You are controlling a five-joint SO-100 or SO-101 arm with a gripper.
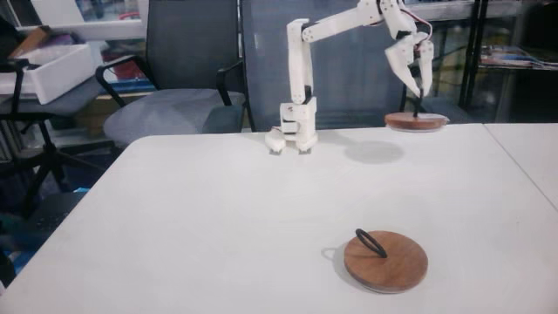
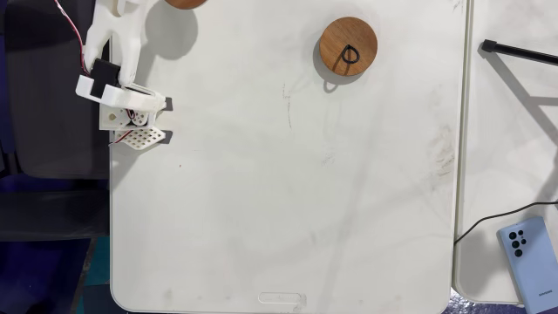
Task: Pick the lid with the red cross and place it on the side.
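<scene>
From my station I see the gripper (image 1: 420, 98) at the far right of the table in a fixed view, its white fingers (image 1: 425, 74) pointing down and pinched together on the black ring handle (image 1: 418, 111) of a small wooden lid (image 1: 417, 121). That lid hangs level just above the table's far edge, with its grey shadow (image 1: 373, 152) on the white surface below and to the left of it. I cannot make out a label or a red cross on it from this angle. In a fixed view that looks down from above, only a slice of that lid (image 2: 184, 3) peeks in at the top edge. The white arm (image 1: 342, 28) stretches back to the left from the gripper and drops to its base (image 1: 294, 131), clamped at the table's far edge. The white table (image 1: 218, 227) also carries a plain wooden lid (image 1: 385, 261) with its own black ring, lying flat near the front edge and well apart from the gripper. From above I also see a blue phone (image 2: 528, 260) on the neighbouring surface to the right, with a black cable (image 2: 488, 218) running nearby.
</scene>
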